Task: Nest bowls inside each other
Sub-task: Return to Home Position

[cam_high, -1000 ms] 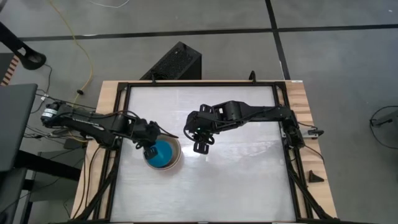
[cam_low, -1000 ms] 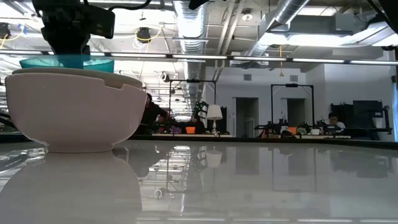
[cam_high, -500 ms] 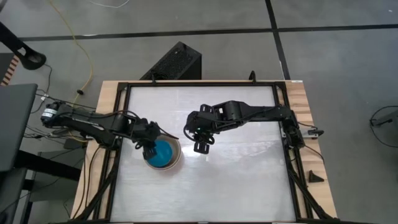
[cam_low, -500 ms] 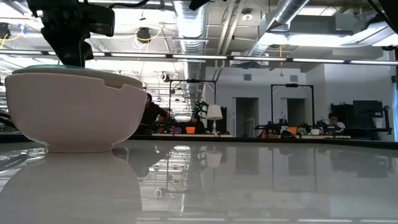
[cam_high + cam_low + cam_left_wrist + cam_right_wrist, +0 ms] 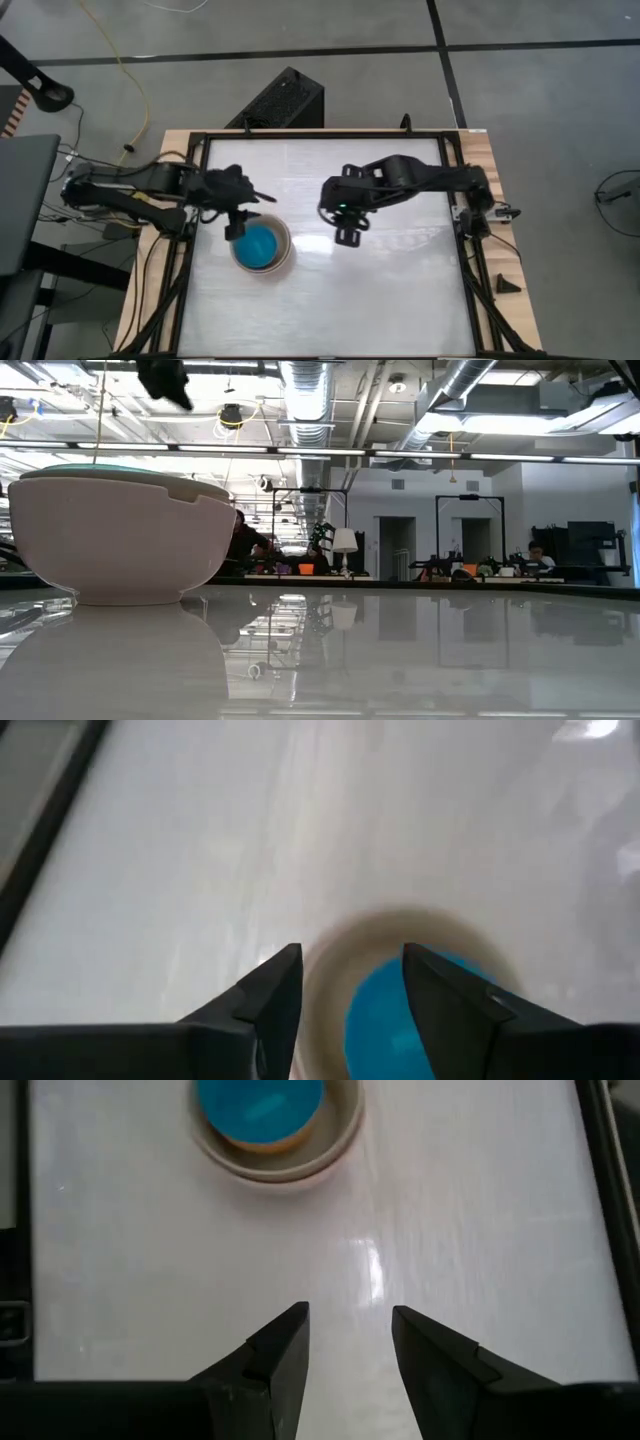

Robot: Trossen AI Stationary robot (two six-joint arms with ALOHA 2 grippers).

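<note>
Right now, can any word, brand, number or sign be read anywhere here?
None can be read. The nested round plastic bowls, blue inside cream-white, show no lettering; nor do the glossy white table, the left gripper or the right gripper. Anything written in the room behind is too small to tell.

We see the bowls [image 5: 262, 247] nested together on the desk [image 5: 400, 300], bright blue innermost, a cream rim outermost. The left jaws hang at their edge; the right jaws hover over bare desk, well apart.
</note>
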